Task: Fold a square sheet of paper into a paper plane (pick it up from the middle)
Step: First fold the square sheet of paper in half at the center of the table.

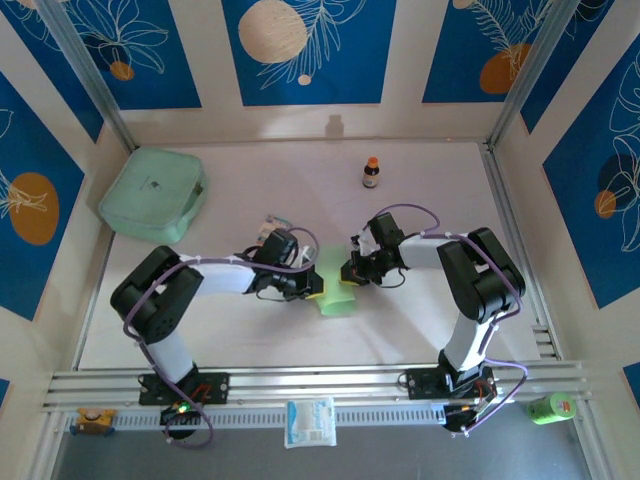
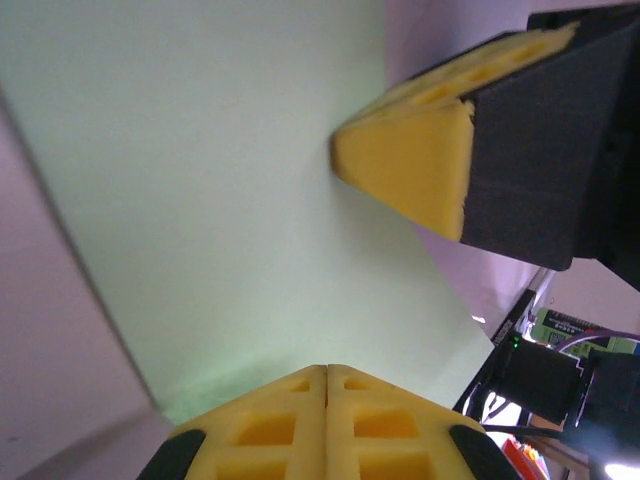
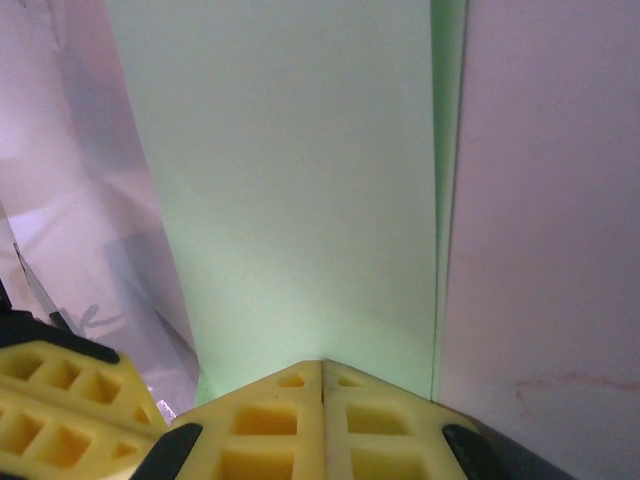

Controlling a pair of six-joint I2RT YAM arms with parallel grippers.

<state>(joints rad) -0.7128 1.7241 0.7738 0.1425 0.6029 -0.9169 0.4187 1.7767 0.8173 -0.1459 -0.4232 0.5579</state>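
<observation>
The square sheet of paper (image 1: 336, 288) lies on the table between the two arms, pale lime-green and folded over; a lower layer peeks out along one edge (image 3: 447, 200). My left gripper (image 1: 314, 291) is shut, its tips (image 2: 326, 370) resting on the paper's (image 2: 220, 200) left side. The right gripper (image 1: 349, 274) is also shut, its tips (image 3: 322, 365) down on the paper (image 3: 300, 180) from the right. Each wrist view catches the other gripper's yellow fingers (image 2: 410, 170) (image 3: 50, 410) close by. No paper shows between either pair of jaws.
A mint-green plastic box (image 1: 152, 193) sits at the back left. A small brown bottle (image 1: 371, 172) stands at the back middle. A striped packet (image 1: 272, 228) lies behind the left wrist. A white packet (image 1: 310, 420) and a green object (image 1: 552, 407) lie off the table's near edge.
</observation>
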